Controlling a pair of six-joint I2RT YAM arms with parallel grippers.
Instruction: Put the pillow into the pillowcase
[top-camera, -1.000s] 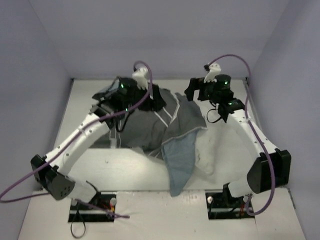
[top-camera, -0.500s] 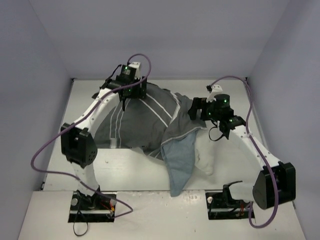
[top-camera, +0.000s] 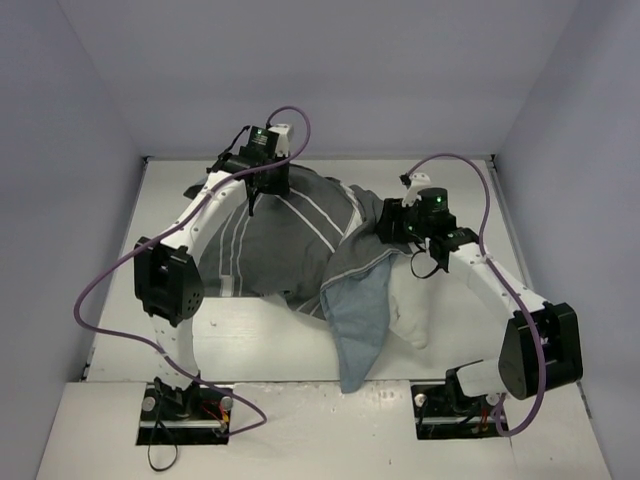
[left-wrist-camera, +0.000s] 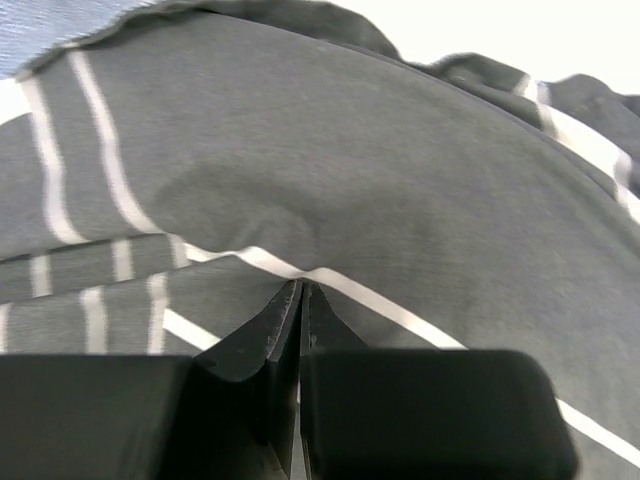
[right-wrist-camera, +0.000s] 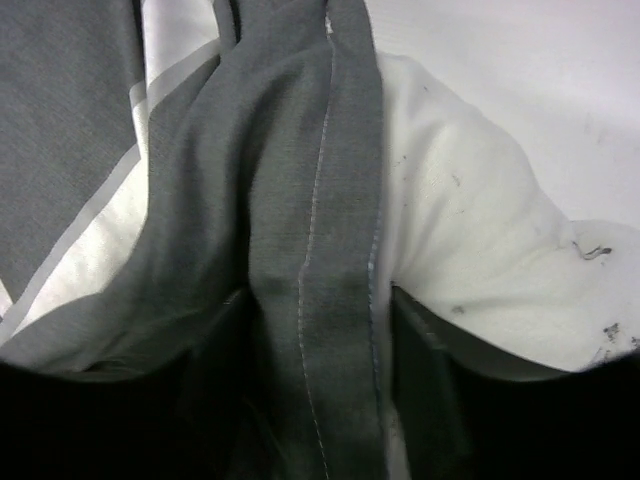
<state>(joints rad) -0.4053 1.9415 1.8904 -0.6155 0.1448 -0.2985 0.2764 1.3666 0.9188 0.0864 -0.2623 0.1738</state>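
The pillowcase (top-camera: 285, 240), dark grey with white stripes, lies humped over the pillow, and its pale blue-grey reverse hangs forward as a flap. The white pillow (top-camera: 412, 300) shows bare at the right. At the back of the hump my left gripper (top-camera: 254, 198) points down. In the left wrist view this left gripper (left-wrist-camera: 301, 286) is shut, pinching the pillowcase (left-wrist-camera: 400, 170) where a white stripe puckers. My right gripper (top-camera: 388, 226) is at the sack's right edge. My right gripper (right-wrist-camera: 315, 335) is partly open astride the pillowcase hem (right-wrist-camera: 320, 200), beside the pillow (right-wrist-camera: 470, 220).
Pale walls enclose the white table (top-camera: 260, 330) on three sides, close behind both grippers. Purple cables loop from each arm. The arm bases (top-camera: 185, 405) sit at the near edge.
The left gripper has shut on the striped fabric at the back. The right gripper has shifted down onto the hem edge, and its jaws have narrowed around it.
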